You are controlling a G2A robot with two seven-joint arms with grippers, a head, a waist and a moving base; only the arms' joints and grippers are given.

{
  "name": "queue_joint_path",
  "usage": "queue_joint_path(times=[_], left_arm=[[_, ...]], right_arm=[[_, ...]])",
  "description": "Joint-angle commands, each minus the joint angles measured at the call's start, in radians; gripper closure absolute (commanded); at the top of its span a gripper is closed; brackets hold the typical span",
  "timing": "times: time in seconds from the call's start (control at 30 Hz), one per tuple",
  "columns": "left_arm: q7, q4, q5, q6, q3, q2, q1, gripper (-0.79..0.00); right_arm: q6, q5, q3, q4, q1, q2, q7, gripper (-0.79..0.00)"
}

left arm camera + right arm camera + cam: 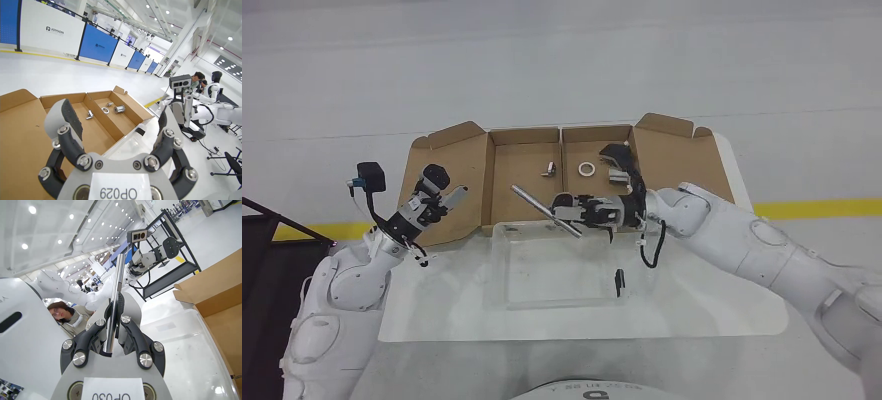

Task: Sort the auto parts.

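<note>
White bench (712, 300) bears a two-compartment cardboard box (517, 160) — the right gripper (115, 306) has its fingers pinching a steel rod (118, 272) above the box's near wall, a carry step. Left gripper (115, 111) hangs spread, empty; next the rod likely needs lowering flat into a compartment.

In the top view the right tool (577, 213) covers part of the middle of the metal rod (537, 203). The right arm's wrist camera (617, 154) hides part of the silver cylindrical part (619, 177) in the cardboard box (457, 150). A small dark item (619, 283) in the clear tray (542, 290) is too small to name. In the left wrist view the left tool (114, 107) hides most of that tray, and the box's near flap runs off the picture's edge. In the right wrist view the box is cut by the edge, leaving one corner and a flap.
</note>
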Motion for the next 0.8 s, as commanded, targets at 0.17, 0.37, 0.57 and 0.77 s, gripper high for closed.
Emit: queue_joint_path(times=[0.17, 0.37, 0.57, 0.77], left_arm=[[0.000, 0.000, 0.000, 0.000, 0.000, 0.000, 0.000, -0.785], [0.000, 0.000, 0.000, 0.000, 0.000, 0.000, 0.000, -0.785], [0.000, 0.000, 0.000, 0.000, 0.000, 0.000, 0.000, -0.785], [0.000, 0.000, 0.000, 0.000, 0.000, 0.000, 0.000, -0.785]], right_arm=[[0.037, 0.347, 0.041, 0.078, -0.012, -0.031, 0.255, 0.000], [0.159, 0.577, 0.110, 0.142, -0.029, -0.058, 0.378, 0.000], [0.264, 0.651, 0.219, 0.176, -0.070, -0.091, 0.482, 0.000], [0.311, 0.625, 0.316, 0.200, -0.115, -0.125, 0.530, 0.000]])
